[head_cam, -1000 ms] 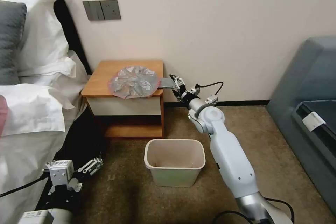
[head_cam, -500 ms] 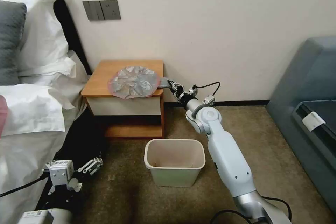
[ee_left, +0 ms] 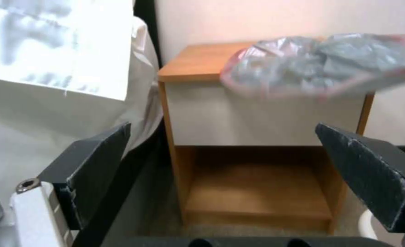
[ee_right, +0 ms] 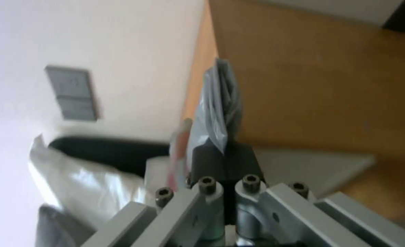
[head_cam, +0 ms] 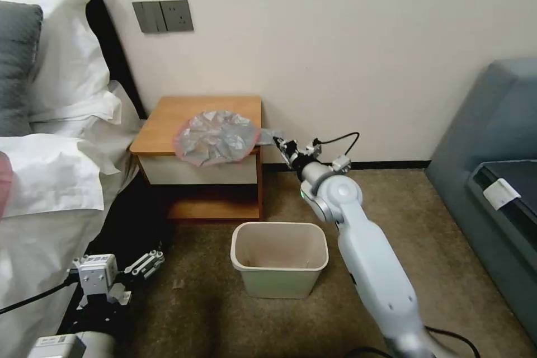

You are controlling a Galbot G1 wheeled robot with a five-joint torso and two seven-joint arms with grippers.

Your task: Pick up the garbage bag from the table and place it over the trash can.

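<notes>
Your right gripper [ee_right: 223, 156] is pinching the bag [ee_right: 217, 109] edge between closed pads, just beside the table [ee_right: 321, 79], with a wall switch [ee_right: 72, 93] farther off.

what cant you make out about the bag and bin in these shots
- Garbage bag: the far edge in the left wrist view is blurred.
- Right gripper: the pinched bag corner is hidden between its shut fingers in the right wrist view.
- Trash can: its floor is hidden by its front wall, head view.

The thin crinkly grey plastic garbage bag [ee_left: 321, 65] is smeared with blur above the low wooden table [ee_left: 198, 63] and cut off at the frame's edge. The right end effector [ee_right: 223, 154] hides the bag's pinched corner.
</notes>
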